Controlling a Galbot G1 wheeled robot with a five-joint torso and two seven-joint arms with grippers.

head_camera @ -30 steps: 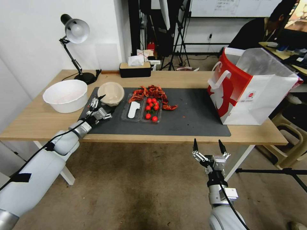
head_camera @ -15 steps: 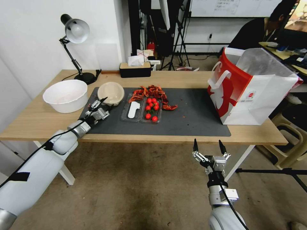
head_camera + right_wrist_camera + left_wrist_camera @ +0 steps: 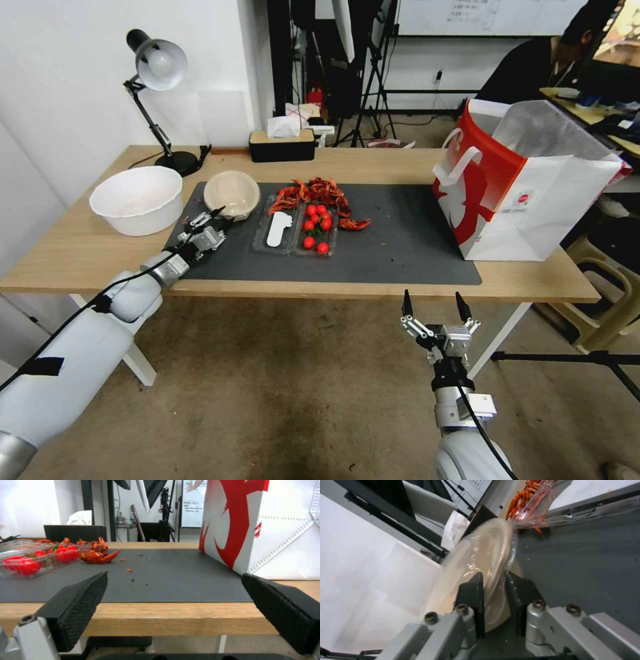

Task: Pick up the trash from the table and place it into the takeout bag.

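Observation:
The round beige lidded bowl (image 3: 231, 192) sits at the left end of the dark mat (image 3: 400, 247) on the table (image 3: 80, 253). My left gripper (image 3: 212, 219) reaches it from the near left. In the left wrist view that gripper (image 3: 493, 577) is shut on the rim of the bowl (image 3: 480, 555), one black finger on each side. The takeout bag (image 3: 527, 193) stands upright and open at the table's right end. Below the front edge, my right gripper (image 3: 432, 303) hangs open, facing the mat and the bag (image 3: 266, 525) with nothing between its fingers (image 3: 80, 600).
A large white bowl (image 3: 137, 199) stands left of the beige one. A clear tray with cherry tomatoes (image 3: 300, 230) and a heap of red crayfish shells (image 3: 320, 192) lie mid-mat. A desk lamp (image 3: 157, 67) and a tissue box (image 3: 281, 143) stand at the back.
My left gripper's fingers have drawn together onto the beige bowl's rim, and the hand has settled slightly lower. The right arm has not moved.

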